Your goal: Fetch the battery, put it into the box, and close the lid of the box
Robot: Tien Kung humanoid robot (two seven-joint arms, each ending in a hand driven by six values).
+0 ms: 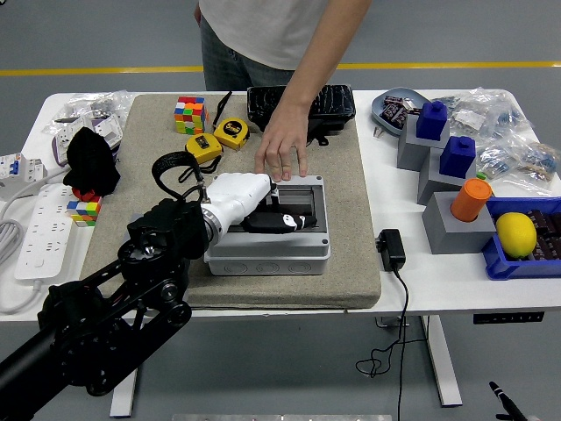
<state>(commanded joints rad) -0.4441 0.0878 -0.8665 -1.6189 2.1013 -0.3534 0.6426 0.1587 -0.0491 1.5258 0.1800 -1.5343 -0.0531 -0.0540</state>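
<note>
Lid nearly down on the box

Black fingers (285, 221) of the robot's white left hand (250, 206) lie flat and together, pressing the clear lid of the grey plastic box (272, 248). The battery is hidden beneath, presumably inside. A person's hand (282, 151) steadies the box's far edge. Only final latching seems left.

Single high head view from the robot's side, facing forward and down over the white table (412, 281).

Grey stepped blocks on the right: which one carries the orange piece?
The nearest, lowest grey block, beside the blue bin, holds the orange cylinder. The two farther blocks each hold a blue piece.
</note>
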